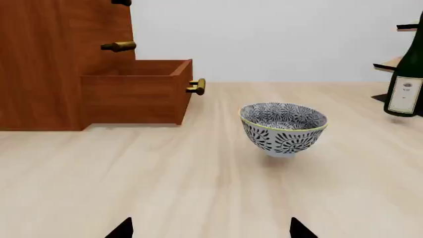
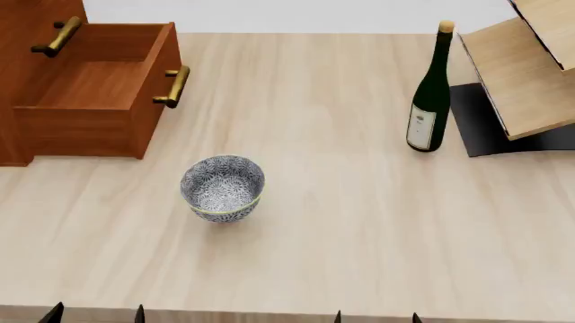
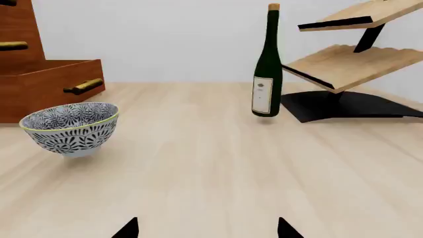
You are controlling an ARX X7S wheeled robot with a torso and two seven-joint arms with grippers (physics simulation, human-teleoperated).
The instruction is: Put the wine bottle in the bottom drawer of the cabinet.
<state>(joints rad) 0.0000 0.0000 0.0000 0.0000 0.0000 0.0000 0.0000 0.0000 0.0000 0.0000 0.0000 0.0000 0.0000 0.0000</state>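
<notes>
1. One wine bottle (image 2: 430, 94) stands upright on the pale wooden table (image 2: 359, 222), untouched, just beside the black foot of the light-wood rack (image 2: 521, 74) on the robot's right side.
2. Both grippers sit low at the near table edge, well apart from the bottle. The right gripper (image 3: 206, 229) and the left gripper (image 1: 211, 229) each show only two dark fingertips set wide, nothing between them, so both read as released and empty.
3. Between the bottle and its goal sits a patterned bowl (image 2: 222, 187), nearer the robot and toward the left.
4. Further left, the bottom drawer (image 2: 90, 87) of the cabinet (image 2: 27, 40) is already pulled out, its inside bare as far as the head view shows, its brass handle (image 2: 172, 86) facing the table.
5. Judged step: the drawer is open and the reach for the bottle has not begun.
6. Next move, as I judge it: the right arm goes forward to clasp the bottle on its body below the neck, lift it, and carry it left above the bowl. The bottle looks taller than the drawer is deep, so it will likely need laying down.
</notes>
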